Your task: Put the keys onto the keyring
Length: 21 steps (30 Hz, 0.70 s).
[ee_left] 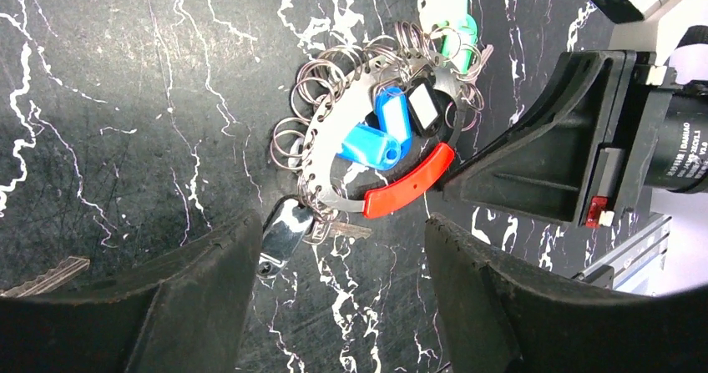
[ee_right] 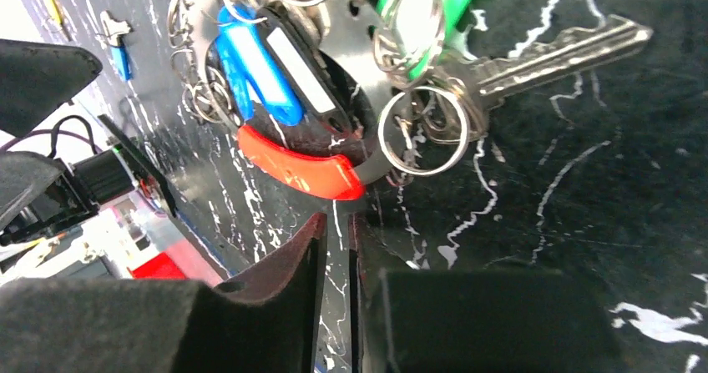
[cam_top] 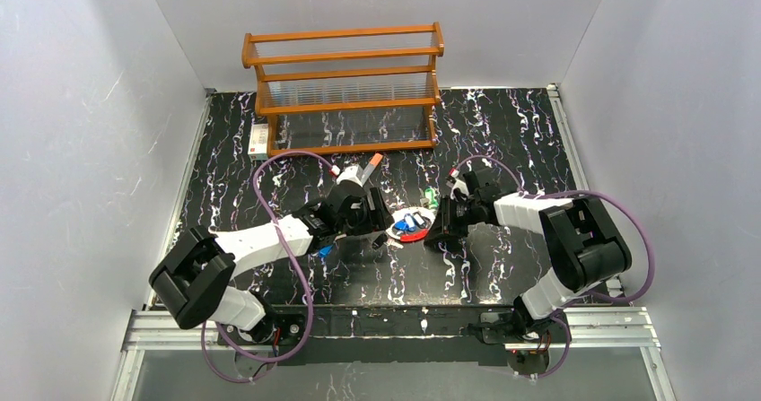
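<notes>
Nearest to us, two white-and-black arms rise from the near edge of a black desk (cam_top: 502,132) veined with white, and both reach inward to its middle. Under the left arm (cam_top: 260,239) lies a small blue-headed key (cam_top: 325,250), apart from the rest.

Next, the left end effector (ee_left: 338,248) hovers at the left side of the keyring (ee_left: 334,114) with its fingers wide apart. A shiny metal tag (ee_left: 284,231) lies just beside its left finger.

The keyring lies flat at the middle of the desk. It is a thin silver loop hung with many small split rings, with one thick red section (ee_left: 409,191). Blue-headed keys (ee_left: 371,148) rest inside the loop beside a black tag (ee_left: 424,108) with a white face. A green-headed one (ee_left: 455,31) sticks out at the loop's far edge.

To the right, the right end effector (ee_right: 336,223) has its fingers drawn almost together, with only a thin slit between them. Its tips sit right at the end of the red section. We cannot tell whether they pinch the ring.

Along the back stands a wooden rack (cam_top: 345,87), with a grey stick (cam_top: 370,166) with an orange cap in front of it.
</notes>
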Available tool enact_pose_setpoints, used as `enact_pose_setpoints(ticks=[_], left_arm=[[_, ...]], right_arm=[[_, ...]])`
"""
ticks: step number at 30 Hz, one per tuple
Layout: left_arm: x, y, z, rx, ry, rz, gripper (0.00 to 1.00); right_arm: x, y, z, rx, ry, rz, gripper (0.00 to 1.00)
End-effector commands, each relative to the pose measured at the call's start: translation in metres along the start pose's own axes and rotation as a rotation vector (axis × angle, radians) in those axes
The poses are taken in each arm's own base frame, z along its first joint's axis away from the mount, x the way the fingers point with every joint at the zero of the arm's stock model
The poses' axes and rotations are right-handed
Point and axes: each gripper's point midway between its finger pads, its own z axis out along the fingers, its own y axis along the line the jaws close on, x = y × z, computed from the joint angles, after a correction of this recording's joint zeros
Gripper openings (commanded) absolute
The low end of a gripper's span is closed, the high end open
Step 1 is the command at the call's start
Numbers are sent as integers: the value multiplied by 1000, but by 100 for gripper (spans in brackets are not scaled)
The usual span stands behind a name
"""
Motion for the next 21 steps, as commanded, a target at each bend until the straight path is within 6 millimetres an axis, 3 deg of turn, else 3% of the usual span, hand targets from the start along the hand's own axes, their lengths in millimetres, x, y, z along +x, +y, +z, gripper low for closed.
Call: enact_pose_setpoints(ticks=[1,5,8,13,16,21], left_arm=[[-5,-5,1,-11,2,29,68],[2,-5,4,5,27,10,65],[9,-7,10,22,50,-10,63],[14,1,16,0,45,-18,62],[15,7,18,-20,39,-9,60],[22,20,26,-65,55,9,56]], right_arm=[[-19,23,-10,-41,-58,-51,26],[-54,25,-23,35,-140,-122,33],[-81,15,-30,95,-187,-138,40],[-110,-8,-21,172,-193,-131,47],[-109,-19,-10,189,-151,-112,47],[-83,-20,0,125,-85,-59,41]])
